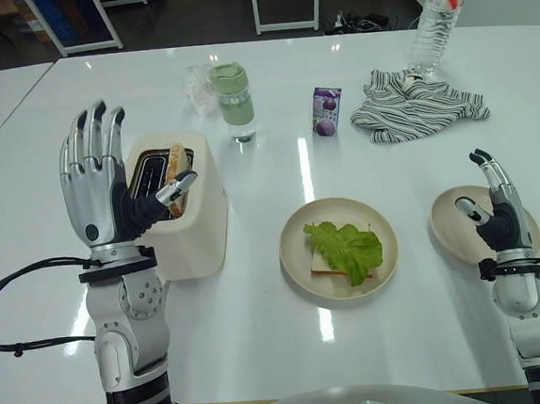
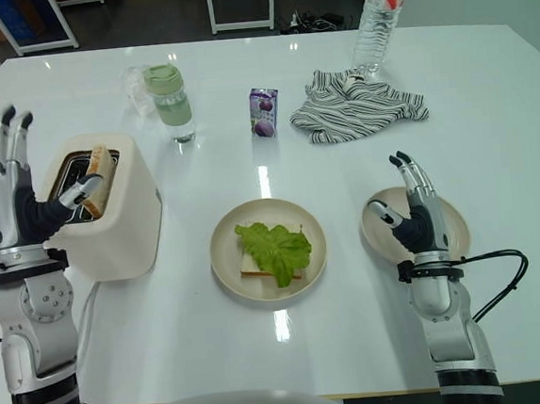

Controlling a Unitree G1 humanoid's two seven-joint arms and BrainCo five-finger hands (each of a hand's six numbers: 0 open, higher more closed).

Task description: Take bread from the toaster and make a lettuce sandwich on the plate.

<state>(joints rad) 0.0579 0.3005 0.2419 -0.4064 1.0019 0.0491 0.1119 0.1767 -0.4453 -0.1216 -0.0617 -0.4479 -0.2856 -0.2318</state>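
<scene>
Bread slice [image 1: 176, 163] stands upright in the toaster [image 1: 197, 232] slot in our left eye view; our left hand [image 1: 98, 179] is raised to its left, fingers straight and released, thumb tip just beside the slice. On the plate [image 1: 296, 256], lettuce [image 1: 348, 249] covers a second slice [image 1: 321, 267]. In our right eye view, our right hand [image 2: 418, 217] hovers unclenched over another plate [image 2: 456, 231]; beyond we see a green bottle [image 2: 168, 97], carton [image 2: 264, 113] and striped cloth [image 2: 357, 109]
</scene>
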